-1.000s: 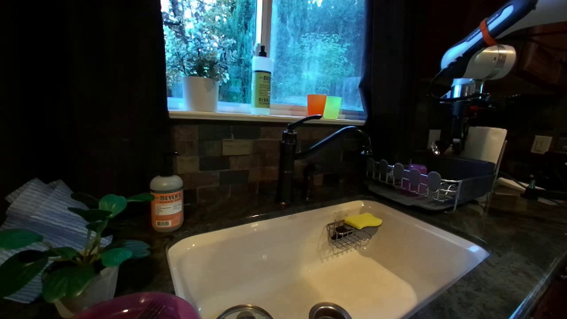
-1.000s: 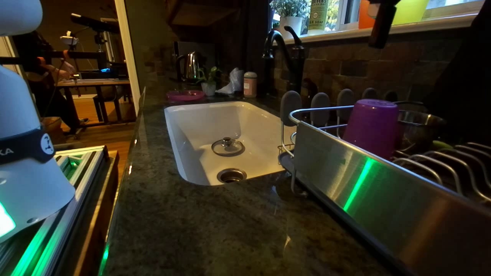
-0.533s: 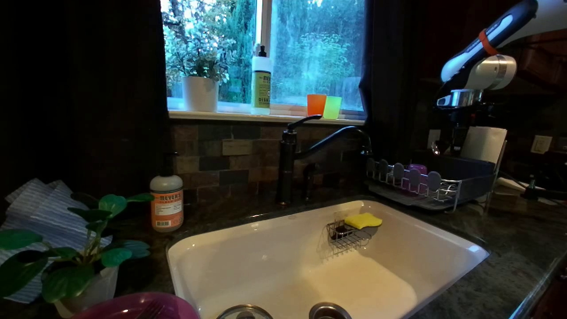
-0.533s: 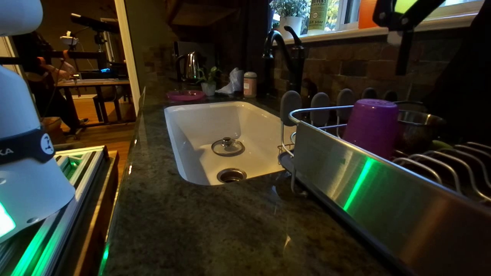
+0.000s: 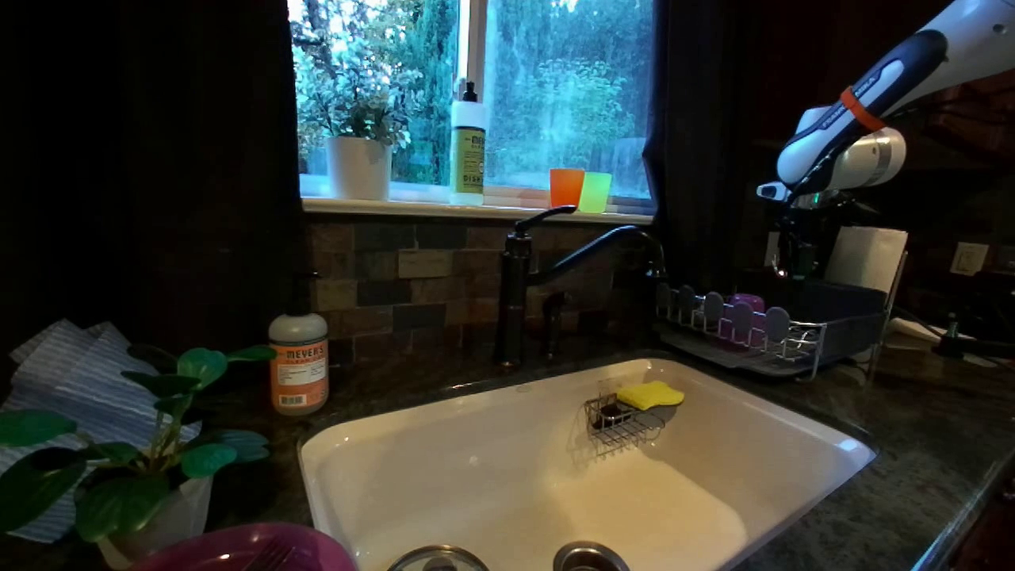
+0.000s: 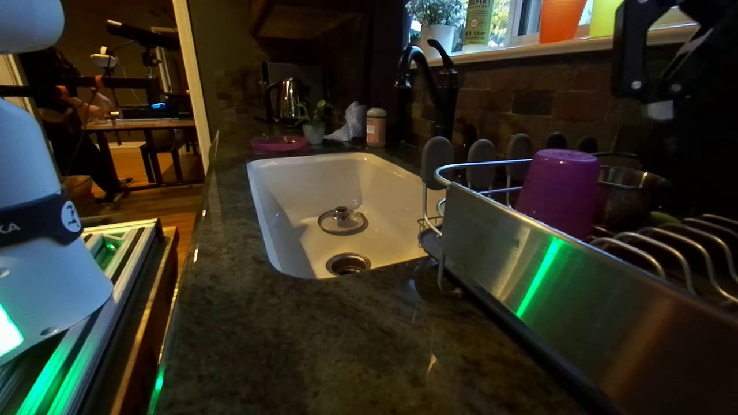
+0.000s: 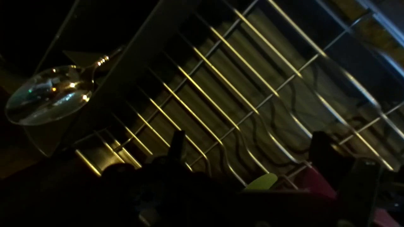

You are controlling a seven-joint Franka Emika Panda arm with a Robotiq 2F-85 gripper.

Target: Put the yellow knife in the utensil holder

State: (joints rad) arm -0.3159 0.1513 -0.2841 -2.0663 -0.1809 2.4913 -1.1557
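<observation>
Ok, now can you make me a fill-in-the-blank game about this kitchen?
1. The sponge inside the sink is coloured ____.
2. On the windowsill, the yellow-green cup stands next to an ____ cup.
3. The upside-down cup in the dish rack is coloured ____.
4. In the wrist view, the jaws are not shut but ____.

Missing words: yellow; orange; purple; open.

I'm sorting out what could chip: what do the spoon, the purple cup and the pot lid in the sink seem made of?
Spoon: metal, probably stainless steel, polished; it throws sharp, mirror-like highlights.
Purple cup: most likely plastic, smooth with a soft sheen and even colour.
Pot lid: see-through disc, likely glass though clear plastic is possible, with a shiny, metal-looking rim.
</observation>
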